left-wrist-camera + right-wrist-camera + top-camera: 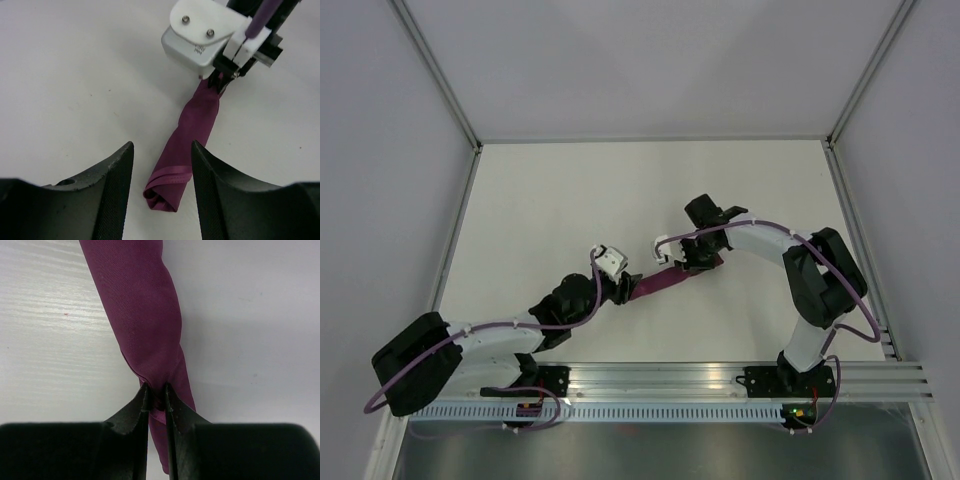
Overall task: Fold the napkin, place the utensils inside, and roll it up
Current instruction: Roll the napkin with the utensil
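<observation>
The napkin (665,281) lies rolled into a narrow magenta-purple tube on the white table, running between my two grippers. My left gripper (162,172) is open, its fingers on either side of the roll's near open end (167,192), not touching it. My right gripper (156,392) is shut, pinching the roll (142,305) close to its other end; it shows in the left wrist view (220,80) too. The utensils are hidden; no stick shows in any view.
The white table (570,200) is bounded by grey walls with metal posts at the corners. The aluminium rail (720,385) with the arm bases runs along the near edge.
</observation>
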Action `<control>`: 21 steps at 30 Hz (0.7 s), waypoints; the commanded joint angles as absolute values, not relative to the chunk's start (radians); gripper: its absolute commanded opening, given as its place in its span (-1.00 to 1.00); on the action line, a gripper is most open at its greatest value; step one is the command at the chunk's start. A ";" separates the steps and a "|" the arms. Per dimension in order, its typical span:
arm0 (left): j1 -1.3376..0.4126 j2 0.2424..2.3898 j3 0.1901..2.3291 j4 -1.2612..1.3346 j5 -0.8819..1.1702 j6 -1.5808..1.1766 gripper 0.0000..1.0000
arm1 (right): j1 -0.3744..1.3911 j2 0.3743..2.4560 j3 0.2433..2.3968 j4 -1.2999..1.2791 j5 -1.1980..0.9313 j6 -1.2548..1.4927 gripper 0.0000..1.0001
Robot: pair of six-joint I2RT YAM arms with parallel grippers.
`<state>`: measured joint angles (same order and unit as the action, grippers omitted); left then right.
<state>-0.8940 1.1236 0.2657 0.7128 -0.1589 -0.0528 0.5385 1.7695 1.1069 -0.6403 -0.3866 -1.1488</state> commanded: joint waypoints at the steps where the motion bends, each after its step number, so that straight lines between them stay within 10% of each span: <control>1: -0.942 1.112 0.229 0.833 -0.267 0.054 0.09 | 0.537 1.850 1.112 -0.726 -0.390 -1.147 -0.61; 21: -1.131 1.678 0.578 0.814 -0.224 0.445 0.06 | 0.528 1.933 1.189 -0.764 -0.374 -1.126 -0.64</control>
<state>-1.1248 1.6283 0.5312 0.7666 -0.2535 0.3328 0.5323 1.8500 1.2171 -0.7429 -0.3985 -1.1297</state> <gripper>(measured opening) 0.533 0.196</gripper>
